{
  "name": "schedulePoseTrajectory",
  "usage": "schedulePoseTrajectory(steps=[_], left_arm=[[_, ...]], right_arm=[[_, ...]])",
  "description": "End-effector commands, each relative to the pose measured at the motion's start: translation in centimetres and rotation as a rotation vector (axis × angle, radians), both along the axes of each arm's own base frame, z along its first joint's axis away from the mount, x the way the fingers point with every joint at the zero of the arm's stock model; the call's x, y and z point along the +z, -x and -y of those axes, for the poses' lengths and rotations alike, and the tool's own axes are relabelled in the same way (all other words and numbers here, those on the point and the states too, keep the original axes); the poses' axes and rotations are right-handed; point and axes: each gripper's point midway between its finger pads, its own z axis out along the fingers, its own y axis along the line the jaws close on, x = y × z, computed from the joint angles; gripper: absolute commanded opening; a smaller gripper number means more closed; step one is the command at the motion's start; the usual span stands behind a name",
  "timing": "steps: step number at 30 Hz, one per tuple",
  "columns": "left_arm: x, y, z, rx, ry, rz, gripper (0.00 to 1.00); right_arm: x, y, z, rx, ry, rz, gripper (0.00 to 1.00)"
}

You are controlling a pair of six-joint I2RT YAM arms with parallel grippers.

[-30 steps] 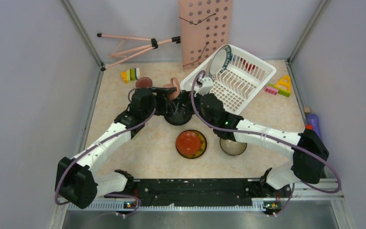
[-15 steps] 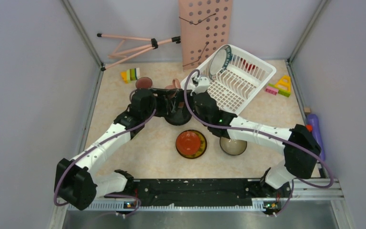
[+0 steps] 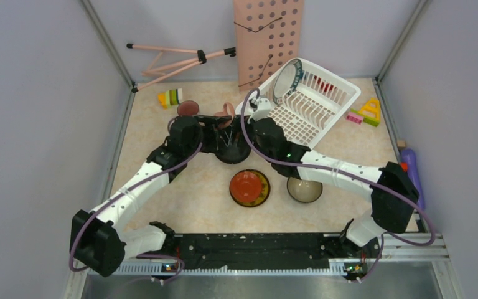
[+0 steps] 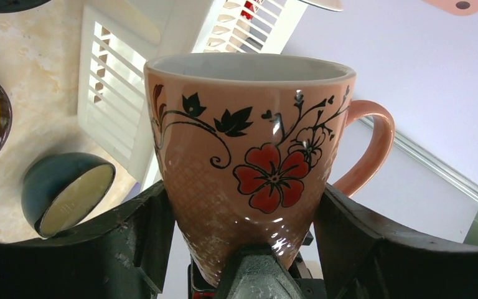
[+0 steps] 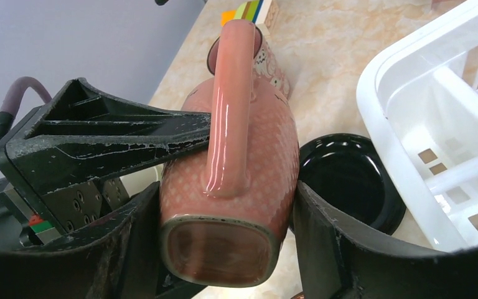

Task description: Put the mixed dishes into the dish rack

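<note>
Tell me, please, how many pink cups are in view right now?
2. A floral pink mug is held between the left pincer and right pincer beside the dish rack; a pink cup stands near the toy blocks. Others may be hidden.

Two cups: flowered cup, second cup. One bowl, one black dish, one red plate, one patterned plate, one rack.

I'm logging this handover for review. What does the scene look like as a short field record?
held item: pink floral mug, in the air
left gripper: closed on the mug
right gripper: closed on the same mug
dish rack: holds a patterned plate upright
not racked: red plate, teal bowl
</note>
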Motion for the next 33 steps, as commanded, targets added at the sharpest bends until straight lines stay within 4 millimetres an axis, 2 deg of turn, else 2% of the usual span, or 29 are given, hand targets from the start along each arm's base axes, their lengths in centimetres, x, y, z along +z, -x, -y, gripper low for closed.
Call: schedulePoseTrajectory(steps=[1,4,8,11,16,20,23,27,31,33], left_arm=[[7.4,0.7,0.7,-0.046,0.085,0.201,0.54],[7.3,0.7,-0.6,0.016,0.045,0.205,0.73],[7.7,0.2,-3.2,0.113,-0.077,0.224,0.93],[7.4,0.2,-4.8,0.162,-0.16,0.215,0.95],[7.5,0.2,-5.7,0.168,-0.201,0.236,0.95],[8.6,0.3,-7.7,0.175,-0.419,0.31,0.95],[9.2,0.0,-8.2,0.111,-0.617,0.408,0.94],[8.2,-0.8,-8.0,0.003,-0.805,0.484,0.94],[7.0,-2.3,-5.9,-0.166,-0.93,0.614,0.95],[6.2,-3.2,-4.9,-0.243,-0.973,0.642,0.94]], right_arm=[[2.8,-1.7,2.2,-0.049,-0.046,0.009,0.0],[3.6,-2.1,3.1,-0.044,-0.066,0.007,0.0],[4.6,-2.4,4.4,-0.052,-0.066,0.013,0.0],[5.6,-2.5,5.5,-0.07,-0.066,0.025,0.0],[7.1,-2.9,6.8,-0.095,-0.064,0.021,0.0],[9.2,-3.7,9.2,-0.179,-0.033,0.037,0.0],[9.9,-5.0,12.2,-0.34,0.024,0.005,0.0],[9.4,-6.3,15.7,-0.535,0.064,-0.087,0.0],[8.7,-7.1,18.9,-0.712,0.08,-0.141,0.0],[8.4,-7.8,19.9,-0.757,0.064,-0.154,0.0]])
